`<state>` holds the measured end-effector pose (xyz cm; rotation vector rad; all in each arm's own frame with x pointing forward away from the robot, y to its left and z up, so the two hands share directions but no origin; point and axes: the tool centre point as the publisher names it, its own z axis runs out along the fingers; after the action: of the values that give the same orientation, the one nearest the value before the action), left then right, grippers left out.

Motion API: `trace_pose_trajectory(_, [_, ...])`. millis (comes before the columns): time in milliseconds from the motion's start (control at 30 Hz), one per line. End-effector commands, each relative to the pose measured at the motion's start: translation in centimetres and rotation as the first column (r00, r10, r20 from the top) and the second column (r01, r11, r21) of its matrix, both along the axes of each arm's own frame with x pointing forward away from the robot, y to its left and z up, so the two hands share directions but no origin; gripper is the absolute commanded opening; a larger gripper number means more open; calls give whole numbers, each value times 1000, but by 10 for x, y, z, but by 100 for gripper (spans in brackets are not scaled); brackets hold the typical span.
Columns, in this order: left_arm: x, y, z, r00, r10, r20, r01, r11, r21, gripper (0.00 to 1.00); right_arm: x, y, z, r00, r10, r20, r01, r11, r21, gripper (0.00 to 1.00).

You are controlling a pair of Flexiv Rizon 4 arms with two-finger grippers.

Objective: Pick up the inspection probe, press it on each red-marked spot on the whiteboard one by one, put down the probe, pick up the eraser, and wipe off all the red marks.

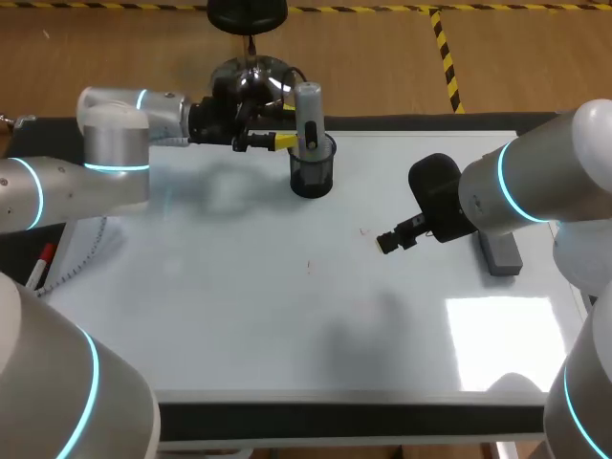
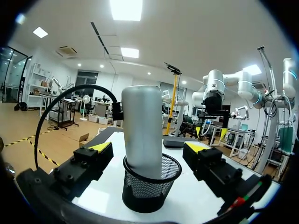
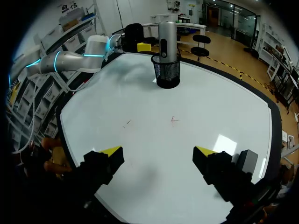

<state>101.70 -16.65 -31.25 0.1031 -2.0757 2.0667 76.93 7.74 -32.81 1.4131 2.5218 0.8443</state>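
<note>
Standing upright in a black mesh cup [image 1: 312, 175] near the far edge of the white whiteboard [image 1: 239, 325], the grey cylindrical inspection probe [image 1: 308, 117] sits between the left gripper's [image 2: 149, 151] spread fingers. In the left wrist view both yellow-tipped fingers flank the probe with gaps either side, so the jaws are apart, not clamped.

The right gripper [image 3: 159, 156] hangs over the board's middle with its jaws wide apart and holding nothing.

Faint red marks [image 3: 174, 120] are on the board near the centre; at least two show, though they are small and I may be missing some. The grey block eraser [image 1: 500, 252] lies by the right edge.

Wiping is clearly left to do. Whether the marks were already pressed cannot be settled: probe in cup fits either about to be lifted or just set back.
</note>
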Motion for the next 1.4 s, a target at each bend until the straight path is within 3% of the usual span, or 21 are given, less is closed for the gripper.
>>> trace_pose_trajectory(33, [-7, 6, 3, 1000, 20, 4, -20, 1000, 2, 100, 0, -1, 0, 1000, 2, -2, -2, 1000, 1, 100])
trace_pose_trajectory(767, [-17, 42, 11, 995, 98, 12, -98, 995, 37, 100, 0, -1, 0, 1000, 2, -2, -2, 1000, 1, 100])
trace_pose_trajectory(1400, [-23, 85, 50, 979, 194, 66, -202, 966, 161, 100, 0, -1, 0, 1000, 2, -2, -2, 1000, 1, 100])
